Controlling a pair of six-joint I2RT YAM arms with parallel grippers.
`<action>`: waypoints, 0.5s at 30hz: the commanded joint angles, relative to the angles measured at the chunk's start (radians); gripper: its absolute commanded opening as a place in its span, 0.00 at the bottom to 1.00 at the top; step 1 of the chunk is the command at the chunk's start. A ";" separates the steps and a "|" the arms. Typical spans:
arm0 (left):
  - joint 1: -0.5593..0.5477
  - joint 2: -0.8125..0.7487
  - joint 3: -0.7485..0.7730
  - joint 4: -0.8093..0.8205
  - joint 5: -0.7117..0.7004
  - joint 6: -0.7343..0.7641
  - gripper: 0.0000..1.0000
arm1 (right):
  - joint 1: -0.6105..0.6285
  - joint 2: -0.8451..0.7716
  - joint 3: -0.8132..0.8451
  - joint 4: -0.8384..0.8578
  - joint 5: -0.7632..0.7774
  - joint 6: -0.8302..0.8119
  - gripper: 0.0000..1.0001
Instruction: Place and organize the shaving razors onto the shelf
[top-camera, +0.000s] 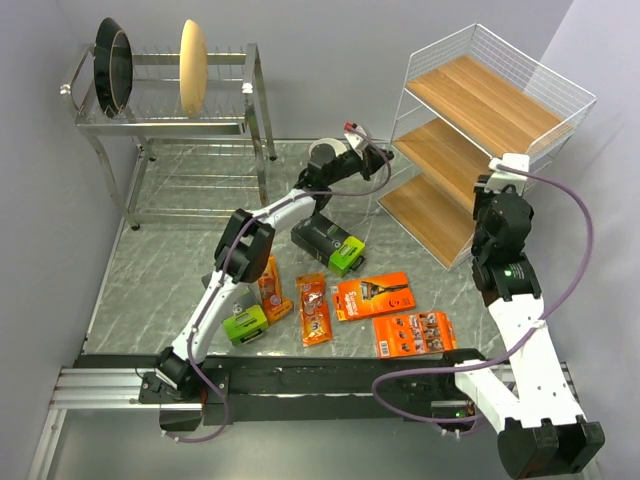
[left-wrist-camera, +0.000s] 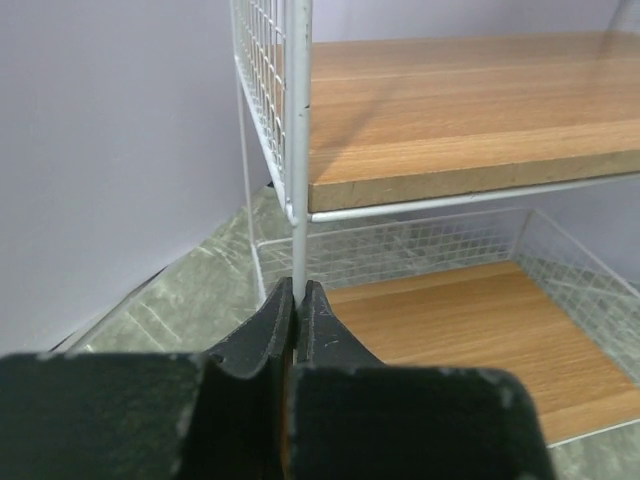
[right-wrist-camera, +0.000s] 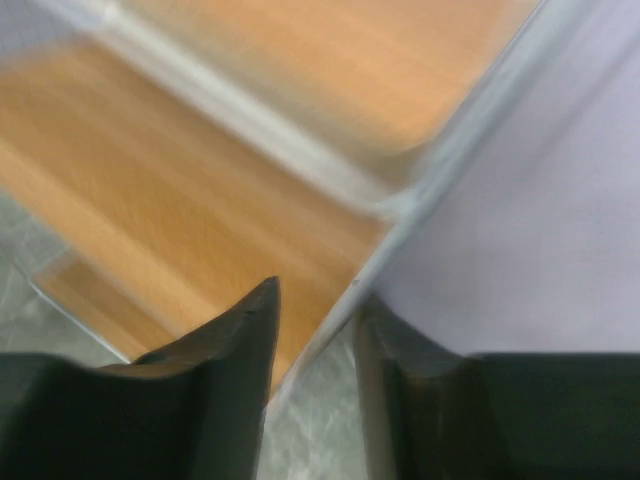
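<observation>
The shelf (top-camera: 480, 105) is a white wire frame with three wooden boards at the back right. My left gripper (top-camera: 383, 163) is shut on its left front post (left-wrist-camera: 297, 230), pinching the thin white rod between the pads. My right gripper (top-camera: 485, 187) is open at the right front corner, and the corner wire (right-wrist-camera: 440, 160) runs between its fingers; that view is blurred. The razors lie on the table: two dark grey boxes with green ends (top-camera: 328, 243) (top-camera: 240, 322), two narrow orange blister packs (top-camera: 271, 288) (top-camera: 313, 308), and two flat orange cards (top-camera: 373, 296) (top-camera: 415, 333).
A steel dish rack (top-camera: 170, 120) with plates stands at the back left. Grey walls close in the left, back and right sides. The left arm stretches over the packs toward the shelf.
</observation>
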 joint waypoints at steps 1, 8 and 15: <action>0.014 -0.154 -0.140 0.022 -0.031 -0.071 0.01 | -0.004 -0.040 0.050 -0.232 -0.015 -0.086 0.61; 0.039 -0.312 -0.305 -0.043 -0.094 -0.129 0.01 | -0.003 -0.176 0.093 -0.408 0.003 -0.052 0.68; 0.039 -0.440 -0.445 -0.168 -0.163 -0.151 0.01 | -0.003 -0.154 -0.011 -0.329 -0.055 -0.081 0.19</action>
